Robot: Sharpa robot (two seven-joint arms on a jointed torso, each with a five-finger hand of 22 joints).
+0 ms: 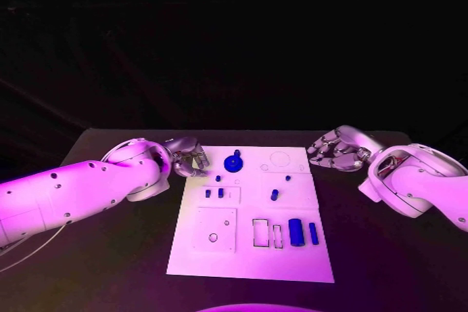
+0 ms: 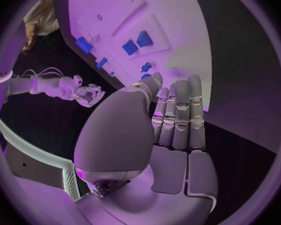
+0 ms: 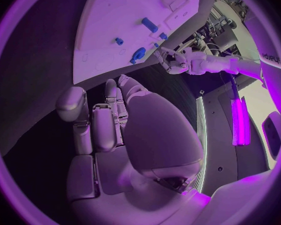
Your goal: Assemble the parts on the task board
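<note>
The small blue parts [image 1: 295, 231] lying on the white task board [image 1: 251, 258] mid-tabletop look light, stiff and slippery, best pinched across their sides, while the left hand [image 1: 187, 158] and right hand [image 1: 335, 149] hover empty, fingers loosely curled.

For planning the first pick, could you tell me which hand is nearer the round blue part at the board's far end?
Left. The left hand sits just off the task board beside the round blue part; the right hand hovers beyond the opposite edge.
</note>
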